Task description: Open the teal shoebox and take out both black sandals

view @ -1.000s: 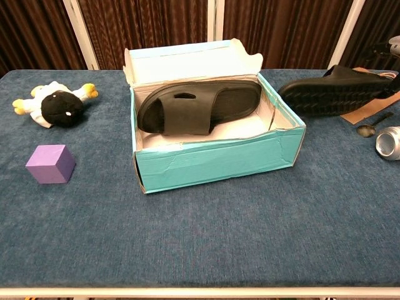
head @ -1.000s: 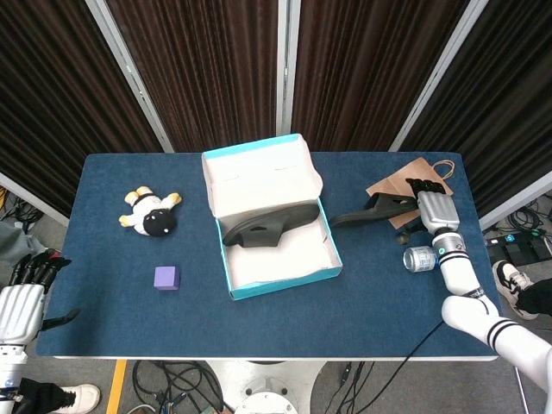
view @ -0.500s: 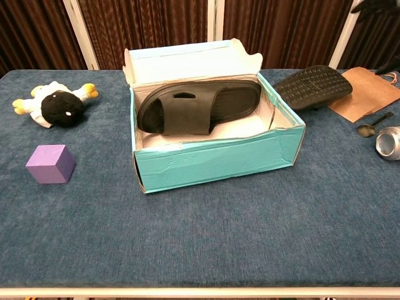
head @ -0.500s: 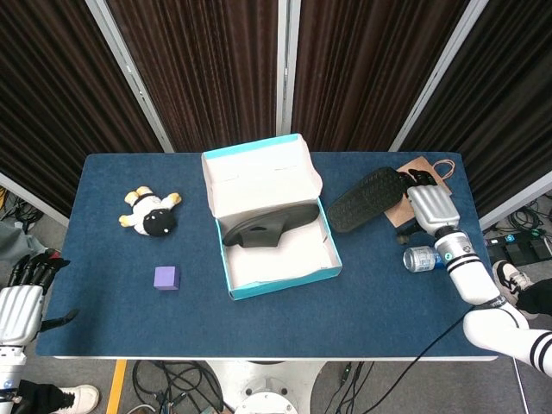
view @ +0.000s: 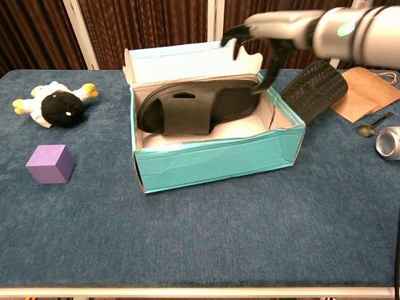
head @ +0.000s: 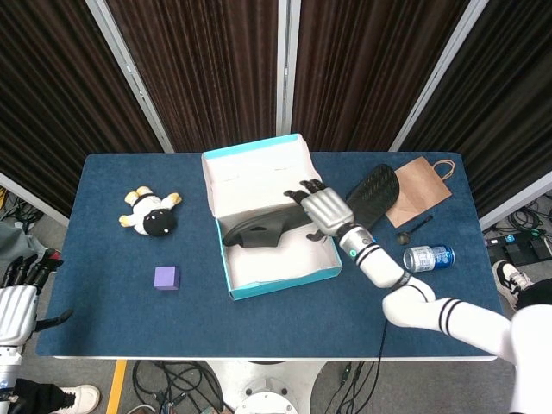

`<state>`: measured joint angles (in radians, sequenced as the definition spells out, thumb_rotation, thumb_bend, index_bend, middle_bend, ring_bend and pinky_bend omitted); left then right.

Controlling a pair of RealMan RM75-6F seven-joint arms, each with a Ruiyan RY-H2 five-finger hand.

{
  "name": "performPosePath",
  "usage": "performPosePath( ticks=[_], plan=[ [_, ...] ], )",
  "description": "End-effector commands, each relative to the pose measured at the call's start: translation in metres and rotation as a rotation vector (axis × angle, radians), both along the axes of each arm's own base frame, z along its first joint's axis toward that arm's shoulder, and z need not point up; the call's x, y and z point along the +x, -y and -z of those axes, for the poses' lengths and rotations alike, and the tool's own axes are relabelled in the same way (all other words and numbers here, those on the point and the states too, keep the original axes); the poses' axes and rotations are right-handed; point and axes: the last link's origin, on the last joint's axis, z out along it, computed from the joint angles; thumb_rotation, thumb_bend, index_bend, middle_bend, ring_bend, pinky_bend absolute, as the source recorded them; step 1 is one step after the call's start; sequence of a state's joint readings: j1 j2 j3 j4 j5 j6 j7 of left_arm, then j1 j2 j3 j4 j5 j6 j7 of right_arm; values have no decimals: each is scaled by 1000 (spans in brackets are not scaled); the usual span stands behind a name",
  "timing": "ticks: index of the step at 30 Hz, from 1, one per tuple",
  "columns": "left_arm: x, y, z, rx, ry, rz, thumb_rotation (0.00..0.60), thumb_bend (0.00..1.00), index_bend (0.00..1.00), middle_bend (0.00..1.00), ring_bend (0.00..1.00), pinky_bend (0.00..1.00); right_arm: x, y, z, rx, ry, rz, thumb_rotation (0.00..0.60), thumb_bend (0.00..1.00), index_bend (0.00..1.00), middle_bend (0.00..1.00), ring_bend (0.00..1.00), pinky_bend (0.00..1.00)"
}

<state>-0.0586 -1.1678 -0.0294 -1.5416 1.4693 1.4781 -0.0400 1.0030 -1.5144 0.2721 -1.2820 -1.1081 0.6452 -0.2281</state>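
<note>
The teal shoebox point(head: 278, 283) point(view: 219, 159) stands open mid-table, its lid flap upright at the back. One black sandal point(head: 259, 228) point(view: 200, 106) lies inside it. The other black sandal point(head: 373, 197) point(view: 315, 87) rests sole up on the table just right of the box, partly against a brown paper bag. My right hand point(head: 321, 207) point(view: 269, 31) hovers over the box's right end above the inner sandal's heel, fingers spread and pointing down, holding nothing. My left hand point(head: 17, 293) hangs off the table's front left corner with nothing in it.
A brown paper bag point(head: 421, 181) point(view: 369, 87), a small spoon point(view: 369, 128) and a drink can point(head: 429, 257) point(view: 389, 142) sit at the right. A plush toy point(head: 151, 213) point(view: 56, 103) and a purple cube point(head: 166, 278) point(view: 51, 164) lie at the left.
My right hand let go of the second sandal, which now lies sole up right of the box. The hand swung left to hover over the box. The left hand barely moved.
</note>
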Motion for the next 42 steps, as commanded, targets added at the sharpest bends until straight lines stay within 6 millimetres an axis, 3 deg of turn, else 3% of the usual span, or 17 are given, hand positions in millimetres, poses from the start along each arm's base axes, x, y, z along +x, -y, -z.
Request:
performPosePath(
  ticks=[1, 5, 11, 17, 42],
  plan=[
    [-1, -1, 0, 2, 3, -3, 600, 0, 194, 166, 70, 47, 23, 3, 34, -2, -44, -59, 600, 51, 148, 238, 77, 105],
    [-6, 0, 1, 2, 6, -11, 600, 0, 194, 166, 70, 47, 28, 3, 45, -21, -37, -78, 600, 51, 204, 261, 109, 127],
    [-10, -1, 1, 6, 11, -21, 600, 0, 194, 166, 70, 47, 27, 1, 44, -41, -12, -95, 600, 63, 286, 285, 130, 133],
    [-10, -1, 4, -3, 18, -17, 600, 0, 194, 166, 70, 48, 26, -1, 41, -35, -12, -96, 600, 63, 297, 289, 130, 134],
    [-19, -3, 10, -10, 42, -32, 600, 0, 194, 166, 70, 47, 21, -10, 70, -52, -124, -150, 600, 69, 365, 365, 178, 134]
  ],
)
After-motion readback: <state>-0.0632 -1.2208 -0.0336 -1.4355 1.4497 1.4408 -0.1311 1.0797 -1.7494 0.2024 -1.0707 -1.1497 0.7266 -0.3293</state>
